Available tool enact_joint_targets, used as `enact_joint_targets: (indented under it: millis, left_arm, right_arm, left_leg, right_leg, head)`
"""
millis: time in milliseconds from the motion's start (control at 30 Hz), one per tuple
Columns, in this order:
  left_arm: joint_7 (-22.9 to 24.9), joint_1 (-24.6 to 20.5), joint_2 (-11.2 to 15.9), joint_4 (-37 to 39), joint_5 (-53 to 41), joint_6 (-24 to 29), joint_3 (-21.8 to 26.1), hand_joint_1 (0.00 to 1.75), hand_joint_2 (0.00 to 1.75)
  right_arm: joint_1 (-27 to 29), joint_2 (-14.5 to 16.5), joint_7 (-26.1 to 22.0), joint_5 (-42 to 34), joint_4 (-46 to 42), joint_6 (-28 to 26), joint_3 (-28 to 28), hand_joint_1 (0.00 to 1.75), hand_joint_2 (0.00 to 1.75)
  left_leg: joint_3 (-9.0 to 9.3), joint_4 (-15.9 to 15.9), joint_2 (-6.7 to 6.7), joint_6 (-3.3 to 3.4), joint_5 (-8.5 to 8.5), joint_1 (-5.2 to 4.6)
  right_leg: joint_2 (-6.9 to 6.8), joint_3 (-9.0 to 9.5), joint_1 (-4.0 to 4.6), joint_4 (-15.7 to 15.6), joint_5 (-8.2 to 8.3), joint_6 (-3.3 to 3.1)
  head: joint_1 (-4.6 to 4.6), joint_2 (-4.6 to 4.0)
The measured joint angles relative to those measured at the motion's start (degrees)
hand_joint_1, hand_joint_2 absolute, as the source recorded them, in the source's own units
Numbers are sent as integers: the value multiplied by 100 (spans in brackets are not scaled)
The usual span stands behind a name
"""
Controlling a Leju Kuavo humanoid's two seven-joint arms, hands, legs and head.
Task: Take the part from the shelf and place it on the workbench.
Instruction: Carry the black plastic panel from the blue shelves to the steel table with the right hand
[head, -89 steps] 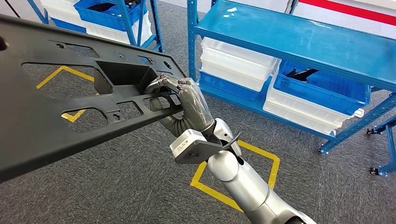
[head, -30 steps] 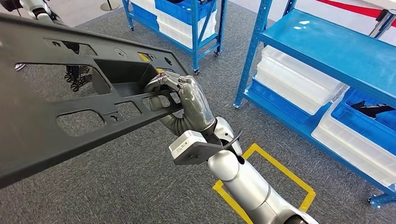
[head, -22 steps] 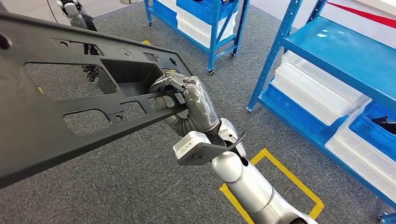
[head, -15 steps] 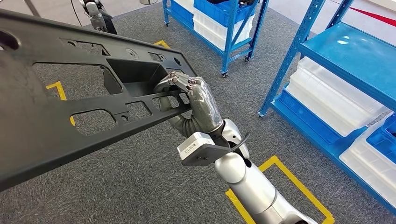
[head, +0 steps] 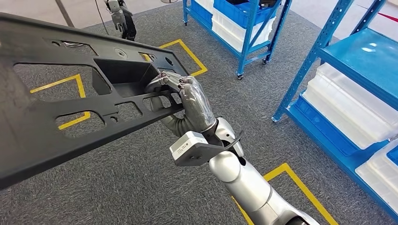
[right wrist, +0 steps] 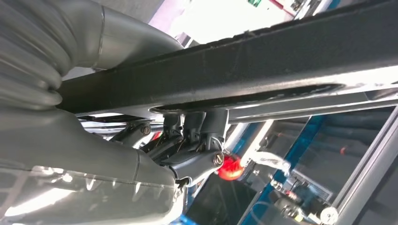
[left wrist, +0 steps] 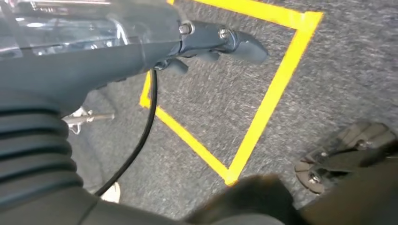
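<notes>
- Grip first: my right hand [head: 190, 101] is closed around a bar at the near edge of the long black part [head: 70, 101], fingers hooked through one of its cut-outs. The part is off the shelf, carried in the air above the grey carpet [head: 141, 187].
- Most of the part stretches away toward 9 o'clock from that hold, so I judge its weight could twist it in my fingers or lever it out.
- My left hand [left wrist: 141, 42] shows from the wrist camera, fingers extended over floor tape; whether it touches the part I cannot tell, so I would not count on it for support.
- The blue racks [head: 324, 51] stand at 1 to 3 o'clock; turning carelessly could swing the part into an upright.
- No table is in sight yet, so the carry may be long and the grip could creep.
</notes>
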Motion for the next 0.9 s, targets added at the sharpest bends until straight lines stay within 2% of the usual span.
enact_joint_targets:
  millis: [33, 100, 133, 167, 233, 267, 300, 333, 367, 400, 467, 500, 533, 567, 600, 633, 700, 733, 767, 800, 833, 867, 900]
  left_arm:
    - [-1, -7, -4, 1, -1, 0, -1, 0, 175]
    - [2, -7, -4, -1, -2, 1, 0, 0, 175]
    - [3, 0, -2, -1, -3, 1, 1, 0, 175]
    - [5, 1, 0, -3, -3, 1, 1, 0, 175]
    - [6, -16, 1, -6, -3, 0, 1, 0, 175]
    - [5, -27, 1, -7, -3, 0, 0, 0, 175]
    - [5, -31, 0, -7, -3, 0, -1, 0, 175]
    - [6, -28, 0, -7, -3, 0, -1, 0, 175]
    - [7, -21, 0, -7, -3, 0, -1, 0, 175]
    - [7, -17, 0, -7, -3, 1, -1, 0, 175]
    - [6, -20, 0, -7, -3, 1, -1, 0, 175]
    - [5, -27, 0, -7, -3, 1, -1, 0, 175]
    - [4, -31, 0, -7, -3, 1, -1, 0, 175]
    - [3, -28, 0, -7, -3, 1, -1, 0, 175]
    - [3, -18, 2, -7, -3, 1, -1, 0, 175]
    - [3, -4, 3, -7, -3, 1, -1, 0, 175]
    - [0, 4, 5, -7, -2, 2, -1, 0, 175]
    - [-2, -3, 4, -7, -1, 2, -1, 0, 175]
    - [-7, -13, 4, -7, -1, 3, -1, 0, 175]
    - [-15, -21, 4, -7, 2, 3, -1, 0, 175]
    - [-22, -24, 4, -7, 5, 3, -1, 0, 175]
    - [-28, -23, 4, -7, 8, 4, -1, 0, 175]
    - [-31, -21, 4, -7, 10, 7, -1, 0, 175]
  right_arm:
    - [0, 1, 0, 1, 0, -1, 1, 175, 175]
    - [1, 3, 1, 2, -1, -1, 2, 175, 175]
    - [0, 4, -1, 2, -1, -1, 2, 175, 175]
    - [-3, 6, -2, 2, -2, -1, 2, 175, 175]
    - [-2, -2, -2, 2, -1, -1, -1, 175, 175]
    - [2, -10, -1, 2, -1, -1, -2, 175, 175]
    - [7, -21, 1, 2, 0, -1, -2, 175, 175]
    - [11, -30, 1, 2, 0, -1, -2, 175, 175]
    - [11, -36, 1, 2, 0, -1, -2, 175, 175]
    - [10, -40, 1, 2, 0, -1, -1, 175, 175]
    - [9, -42, -1, 2, -1, -2, 0, 175, 175]
    - [9, -43, -1, 2, -2, -3, -2, 175, 175]
    - [13, -43, 1, 2, -4, -4, -3, 175, 175]
    - [16, -42, 2, 2, -5, -5, -3, 175, 175]
    - [16, -36, 2, 2, -7, -5, -4, 175, 175]
    - [16, -26, 3, 3, -7, -5, -3, 175, 175]
    - [8, -2, -1, 4, -9, -7, -2, 175, 175]
    - [8, 4, -1, 3, -10, -7, -2, 175, 175]
    - [10, 6, -1, 3, -11, -8, -2, 175, 175]
    - [13, 5, -1, 2, -11, -8, -2, 175, 175]
    - [16, 5, 1, 2, -11, -8, -1, 175, 175]
    - [16, 5, 1, 2, -11, -8, -1, 175, 175]
    - [15, 7, 0, 2, -11, -8, 0, 175, 175]
  left_leg:
    - [4, -63, 38, 22, -18, -28]
    - [-31, -89, -96, 94, 1, -38]
    - [-38, -98, -171, 128, 15, -36]
    - [-41, -110, -241, 166, 31, -28]
    - [-50, -119, -388, 220, 51, -14]
    - [-55, -119, -470, 237, 56, -11]
    - [-56, -118, -556, 244, 59, -10]
    - [-56, -117, -641, 245, 61, -7]
    - [-53, -114, -725, 244, 62, -3]
    - [-50, -111, -810, 241, 64, 5]
    - [-65, -96, -967, 213, 73, 22]
    - [-98, -88, -1037, 184, 87, 31]
    - [-137, -93, -1101, 141, 111, 45]
    - [-175, -105, -1167, 91, 141, 60]
    - [-201, -125, -1223, 46, 168, 78]
    - [-218, -117, -1160, 11, 165, 77]
    - [-343, 177, -840, -25, -4, 48]
    - [-480, 504, -639, -31, -172, 36]
    - [-652, 898, -539, -38, -347, 38]
    - [-804, 1253, -499, -43, -479, 46]
    - [-880, 1456, -482, -47, -526, 55]
    - [-842, 1429, -467, -50, -471, 63]
    - [-689, 1172, -430, -50, -327, 71]
  right_leg:
    - [-56, -1, 19, 0, -4, 16]
    - [-153, -1, 21, -4, -24, 55]
    - [-100, -16, 10, 33, -73, 75]
    - [10, -67, -1, 155, -169, 92]
    - [289, -331, -14, 740, -483, 103]
    - [352, -510, -13, 1116, -629, 101]
    - [378, -659, -13, 1407, -703, 100]
    - [386, -731, -13, 1525, -678, 100]
    - [396, -705, -14, 1435, -554, 100]
    - [441, -586, -19, 1154, -354, 98]
    - [749, -286, -50, 469, -19, 97]
    - [907, -176, -71, 218, 45, 95]
    - [1017, -127, -78, 94, 43, 89]
    - [1027, -111, -74, 48, 29, 79]
    - [965, -98, -76, 17, 22, 56]
    - [893, -88, -78, 0, 37, 30]
    - [723, -55, -95, -33, 51, -33]
    - [629, -41, -85, -37, 48, -58]
    - [537, -34, -72, -37, 42, -77]
    - [444, -29, -60, -37, 37, -85]
    - [357, -26, -53, -36, 31, -90]
    - [279, -21, -50, -36, 26, -89]
    - [210, -10, -49, -35, 17, -84]
  head:
    - [8, 0]
    - [36, 0]
    - [42, 0]
    - [52, 0]
    - [100, 0]
    - [135, 0]
    - [165, 0]
    - [188, 0]
    - [205, 0]
    - [218, 0]
    - [234, 0]
    - [237, 0]
    - [232, 0]
    - [223, 0]
    - [217, 0]
    - [199, 0]
    - [121, 0]
    - [80, 0]
    - [46, 0]
    - [32, 0]
    - [24, 0]
    - [15, 0]
    - [6, 0]
